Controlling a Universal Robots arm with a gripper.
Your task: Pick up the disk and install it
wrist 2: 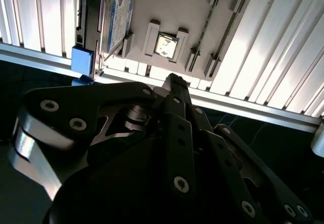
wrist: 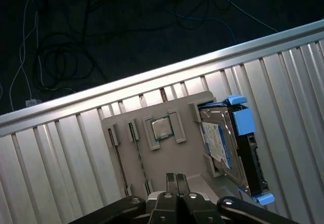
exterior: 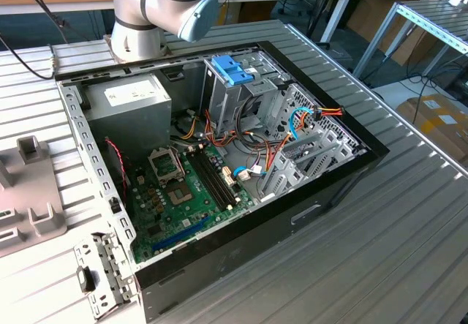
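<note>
Gripper [wrist: 175, 177] hangs over grey fixture plate [wrist: 187, 148] in first wrist view. Fingertips [wrist: 170, 179] pressed tog., nothing between them: jaws clenched, empty. Second wrist view agrees: gripper [wrist 2: 174, 81] tip reads as one narrow closed point above the plate [wrist 2: 202, 11].

Disk [wrist: 225, 150] not picked up. It stands on edge in a slot along one side of the plate, label face twd the CPU chip [wrist: 162, 128], which sits in its own holder mid-plate. Black carrier frames the disk; blue end tab [wrist: 242, 121] is at the end nearer the table edge. Second wrist view shows the same: disk [wrist 2: 119, 21], tab [wrist 2: 82, 59], chip [wrist 2: 166, 44].

Gripper is near disk and chip, touching neither.

Plate lies on ribbed alu table [wrist: 50, 173], close to its edge rail. Dark floor w/ loose cables [wrist: 76, 57] beyond.

Ext. view: arm [exterior: 157, 6] base stands on table [exterior: 380, 251] behind open PC case [exterior: 292, 221]. Inside the case: motherboard [exterior: 183, 200], PSU [exterior: 131, 101], drive cage [exterior: 227, 101] w/ blue carriers [exterior: 232, 68] at its top. Red/yellow/blue wiring runs betw. cage and board.
</note>
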